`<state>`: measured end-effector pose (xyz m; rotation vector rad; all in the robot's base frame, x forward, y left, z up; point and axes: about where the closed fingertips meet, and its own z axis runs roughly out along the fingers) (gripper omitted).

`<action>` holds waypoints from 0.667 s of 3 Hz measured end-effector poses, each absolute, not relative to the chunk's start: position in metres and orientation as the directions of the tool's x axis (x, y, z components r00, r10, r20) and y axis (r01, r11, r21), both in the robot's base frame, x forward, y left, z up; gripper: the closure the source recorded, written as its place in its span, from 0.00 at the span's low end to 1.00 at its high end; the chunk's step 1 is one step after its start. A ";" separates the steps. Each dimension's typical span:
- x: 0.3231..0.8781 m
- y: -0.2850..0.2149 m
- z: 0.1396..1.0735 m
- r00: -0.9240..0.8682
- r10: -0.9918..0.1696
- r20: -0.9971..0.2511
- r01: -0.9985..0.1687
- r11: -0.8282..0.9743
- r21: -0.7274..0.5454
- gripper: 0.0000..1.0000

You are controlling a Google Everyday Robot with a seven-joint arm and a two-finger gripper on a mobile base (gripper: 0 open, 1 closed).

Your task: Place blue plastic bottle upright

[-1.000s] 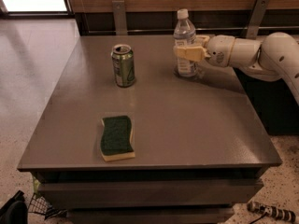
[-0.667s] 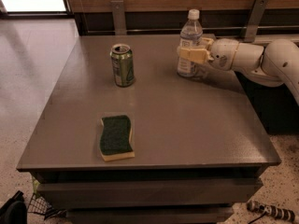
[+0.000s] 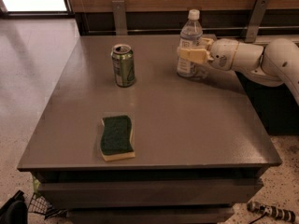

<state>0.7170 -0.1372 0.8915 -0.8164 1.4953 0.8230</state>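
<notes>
The blue plastic bottle (image 3: pixel 189 41) is clear with a white cap and a white label. It is upright at the back right of the grey table (image 3: pixel 187 120), with its base at the tabletop. My gripper (image 3: pixel 195 55) reaches in from the right and its fingers (image 3: pixel 190 55) are opening around the bottle's middle. The white arm (image 3: pixel 261 62) stretches off to the right edge.
A green drink can (image 3: pixel 123 65) stands upright at the back left of the table. A green and yellow sponge (image 3: pixel 116 136) lies near the front edge. A dark wall rail with metal brackets (image 3: pixel 254 20) runs behind the table.
The gripper and the bottle have shifted slightly to the right. The bottle has stayed upright. The can and sponge have not moved.
</notes>
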 end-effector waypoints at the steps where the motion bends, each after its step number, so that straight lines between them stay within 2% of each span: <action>1: 0.717 -0.137 0.892 -0.071 -0.036 -0.997 -0.862 0.506 0.043 0.22; 2: 0.717 -0.136 0.892 -0.071 -0.036 -0.997 -0.862 0.505 0.043 0.00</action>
